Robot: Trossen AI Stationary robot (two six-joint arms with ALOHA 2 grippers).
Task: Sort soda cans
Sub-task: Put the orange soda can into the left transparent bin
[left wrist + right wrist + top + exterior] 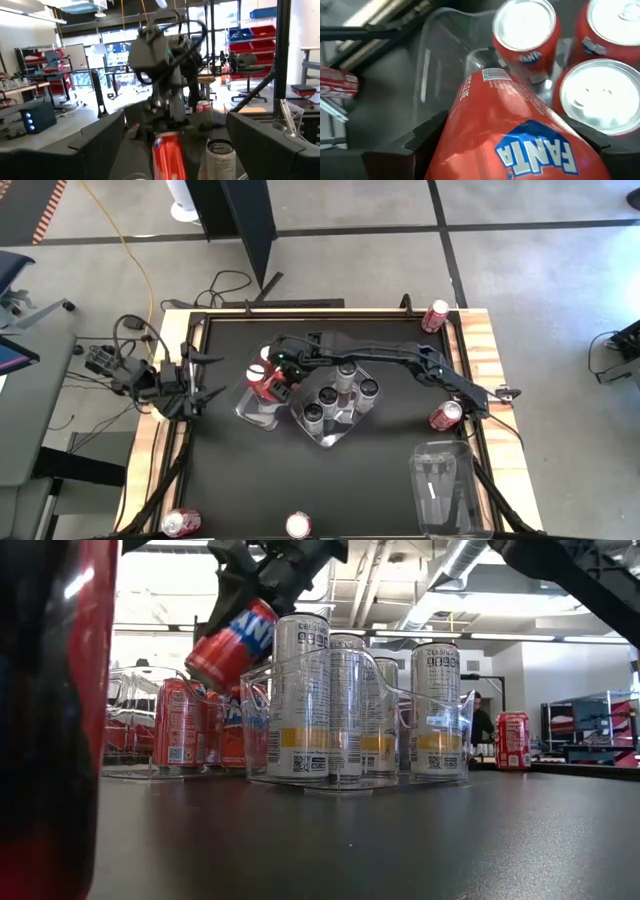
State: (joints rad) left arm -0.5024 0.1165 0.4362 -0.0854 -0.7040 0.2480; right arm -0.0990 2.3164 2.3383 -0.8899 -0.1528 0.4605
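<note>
My right gripper (277, 373) is shut on a red soda can (520, 130) and holds it above a clear tray (250, 408) that holds a few upright red cans (525, 30). In the low view the held can (232, 643) hangs tilted over those cans (178, 725). Beside that tray, a second clear tray (335, 435) holds several upright silver cans (330, 705). My left gripper (208, 378) is open and empty at the table's left edge, its fingers (75, 150) wide apart and pointing at the trays. My right gripper pinches the red can's side wall (455, 125) between its two fingers (427, 132), one on each side of the can's body. The fingers come from above, slanting down. The can is lifted clear and tilted, above the cans in the tray.
Loose red cans lie at the far right corner (435, 315), by the right edge (445, 415) and at the near edge (180, 523), (298, 525). An empty clear tray (445, 485) stands at the near right. One near-edge can fills the low view's left side (50, 720).
</note>
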